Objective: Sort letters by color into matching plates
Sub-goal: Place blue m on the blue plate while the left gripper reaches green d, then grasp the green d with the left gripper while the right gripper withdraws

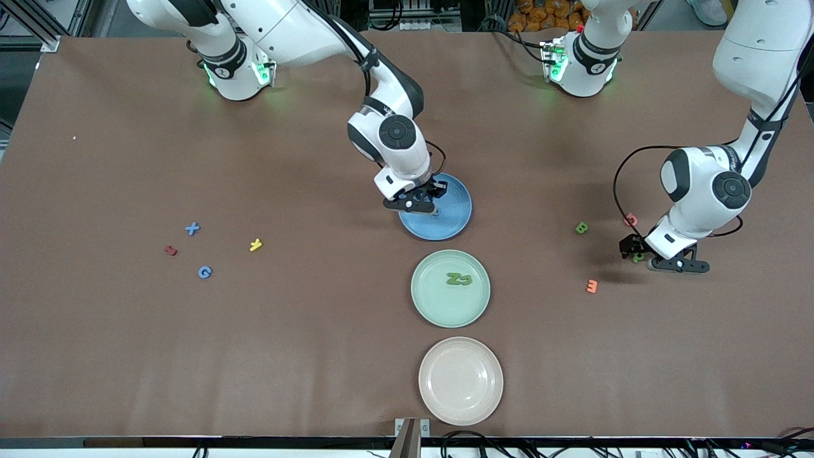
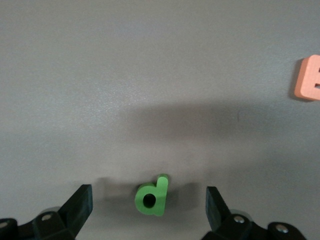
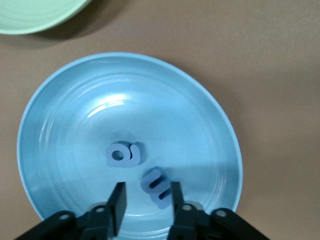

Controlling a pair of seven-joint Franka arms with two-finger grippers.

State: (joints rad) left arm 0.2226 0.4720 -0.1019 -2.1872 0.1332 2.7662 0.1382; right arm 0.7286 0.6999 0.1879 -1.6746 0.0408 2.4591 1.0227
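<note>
My right gripper (image 1: 423, 202) (image 3: 147, 192) hangs low over the blue plate (image 1: 455, 219) (image 3: 165, 100), open a little. A blue letter (image 3: 156, 187) lies in the plate between its fingers, close against one and apart from the other. A second blue letter (image 3: 124, 154) lies beside it. My left gripper (image 1: 650, 256) (image 2: 149, 200) is down at the table near the left arm's end, open wide around a green letter d (image 2: 152, 196) (image 1: 637, 257). The mint green plate (image 1: 439, 305) (image 3: 35, 12) holds two green letters (image 1: 459, 278).
A green B (image 1: 581, 228), a red letter (image 1: 630, 220) and an orange E (image 1: 591, 286) (image 2: 310, 77) lie around my left gripper. Toward the right arm's end lie a blue X (image 1: 192, 228), blue G (image 1: 204, 272), red letter (image 1: 170, 250) and yellow letter (image 1: 255, 244). A cream-pink plate (image 1: 460, 407) sits nearest the camera.
</note>
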